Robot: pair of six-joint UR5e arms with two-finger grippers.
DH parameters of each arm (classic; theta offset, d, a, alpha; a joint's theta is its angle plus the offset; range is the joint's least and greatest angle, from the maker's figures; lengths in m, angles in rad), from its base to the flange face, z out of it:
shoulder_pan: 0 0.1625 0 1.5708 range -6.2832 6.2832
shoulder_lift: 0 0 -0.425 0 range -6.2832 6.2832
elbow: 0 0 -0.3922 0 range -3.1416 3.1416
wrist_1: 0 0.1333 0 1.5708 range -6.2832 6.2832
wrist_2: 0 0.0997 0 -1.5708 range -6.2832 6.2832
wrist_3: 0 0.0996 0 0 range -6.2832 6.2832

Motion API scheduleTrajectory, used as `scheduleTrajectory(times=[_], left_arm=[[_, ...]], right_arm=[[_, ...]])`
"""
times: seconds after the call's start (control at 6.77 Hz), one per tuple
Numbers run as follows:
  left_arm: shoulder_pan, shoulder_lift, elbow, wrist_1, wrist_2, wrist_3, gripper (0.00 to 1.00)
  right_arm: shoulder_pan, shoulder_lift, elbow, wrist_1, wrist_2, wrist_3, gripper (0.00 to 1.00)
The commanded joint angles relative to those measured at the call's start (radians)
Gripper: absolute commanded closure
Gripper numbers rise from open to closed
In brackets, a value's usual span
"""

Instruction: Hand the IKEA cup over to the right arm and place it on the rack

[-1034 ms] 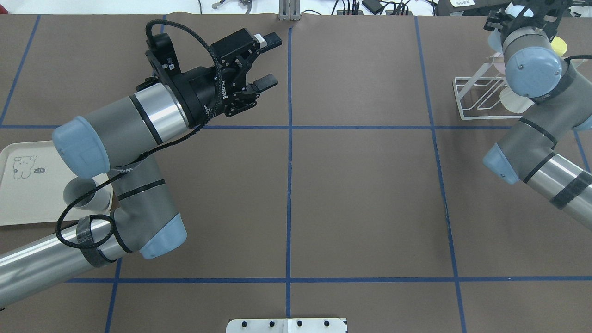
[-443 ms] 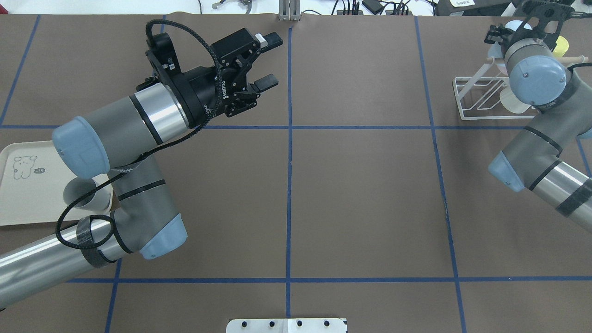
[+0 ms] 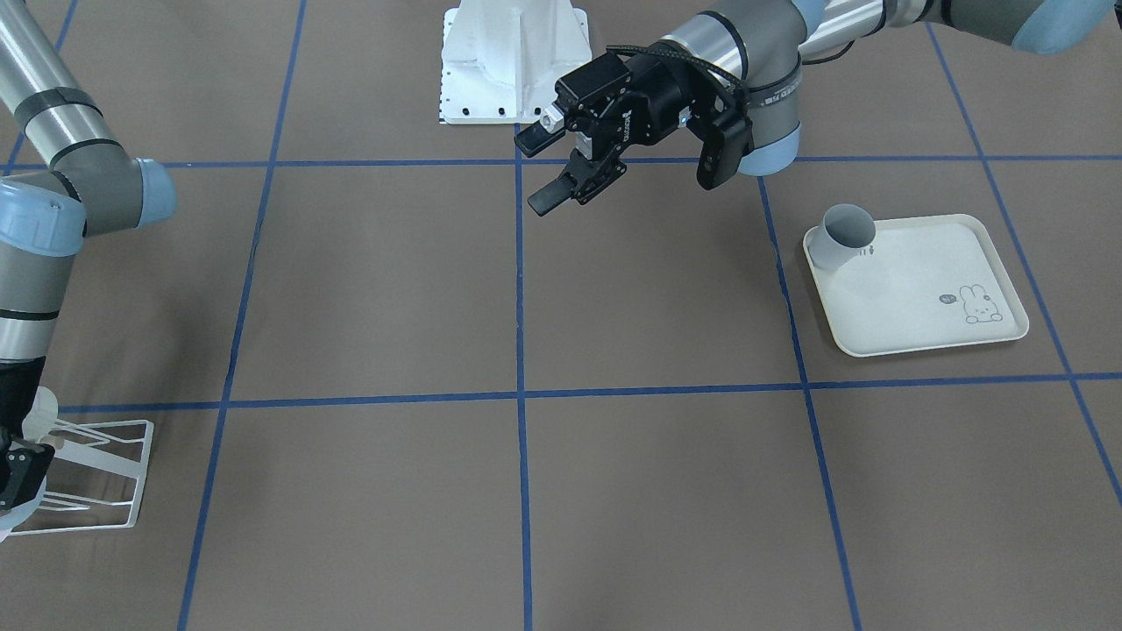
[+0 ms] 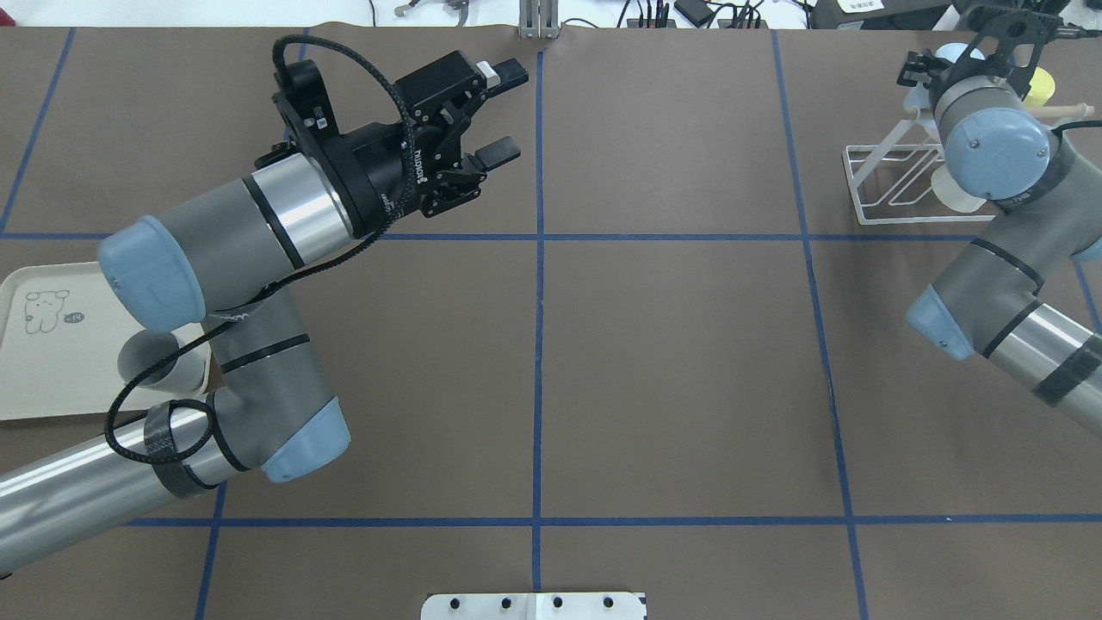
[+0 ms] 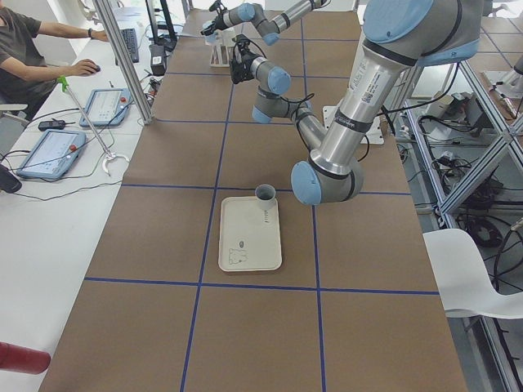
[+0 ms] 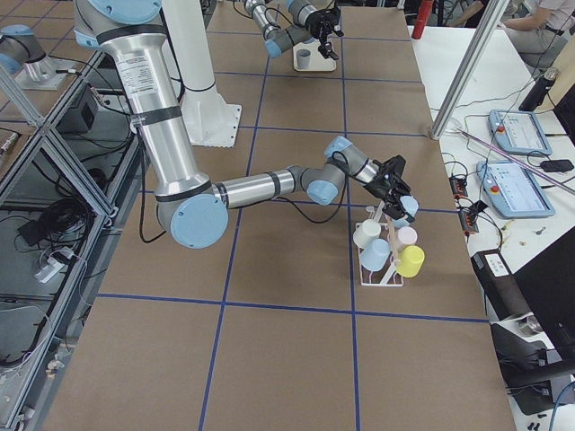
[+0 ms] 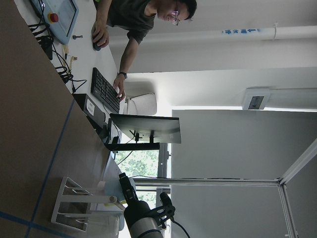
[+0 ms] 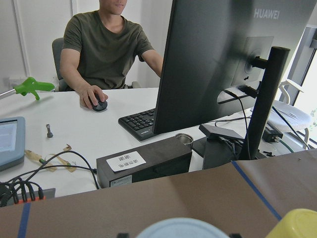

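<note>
My left gripper (image 4: pixel 498 112) is open and empty above the table's far middle; it also shows in the front view (image 3: pixel 543 171). My right gripper (image 6: pixel 400 197) is shut on a light-blue cup (image 6: pixel 409 206) at the top of the white wire rack (image 4: pixel 887 181), by its wooden peg (image 4: pixel 1063 109). In the overhead view the right wrist hides most of that gripper (image 4: pixel 938 60). The cup's base shows at the bottom of the right wrist view. A grey cup (image 3: pixel 846 235) stands upright on the cream rabbit-print tray (image 3: pixel 920 298), under my left arm.
The rack (image 6: pixel 382 260) holds a white cup (image 6: pixel 367 235), a pink cup (image 6: pixel 406 237) and a yellow cup (image 6: pixel 411 261). The robot's white base (image 3: pixel 513 61) stands at the near edge. Operators sit at a desk with a monitor (image 8: pixel 223 59) beyond the table's far edge.
My right arm has shifted slightly back toward the robot with the light-blue cup, lower over the rack. The left arm has barely moved and its gripper stays open.
</note>
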Motion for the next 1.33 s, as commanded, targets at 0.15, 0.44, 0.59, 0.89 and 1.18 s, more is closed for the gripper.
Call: scheduleTrajectory(times=[0.15, 0.44, 0.59, 0.89, 1.18], left_arm=[[0.002, -0.004, 0.000, 0.002, 0.000, 0.000, 0.00], [-0.004, -0.004, -0.020, 0.036, -0.032, 0.002, 0.00], [-0.025, -0.003, -0.058, 0.098, -0.067, 0.003, 0.00], [-0.046, 0.044, -0.179, 0.299, -0.115, 0.178, 0.00], [-0.049, 0.126, -0.393, 0.637, -0.141, 0.370, 0.00]], right_arm=[[0.000, 0.008, 0.002, -0.001, 0.005, -0.050, 0.00], [0.058, 0.025, 0.046, -0.006, 0.108, -0.052, 0.00], [0.092, 0.024, 0.112, -0.056, 0.182, -0.052, 0.00], [0.103, 0.001, 0.373, -0.281, 0.245, -0.055, 0.00], [0.100, -0.015, 0.625, -0.499, 0.374, -0.033, 0.00]])
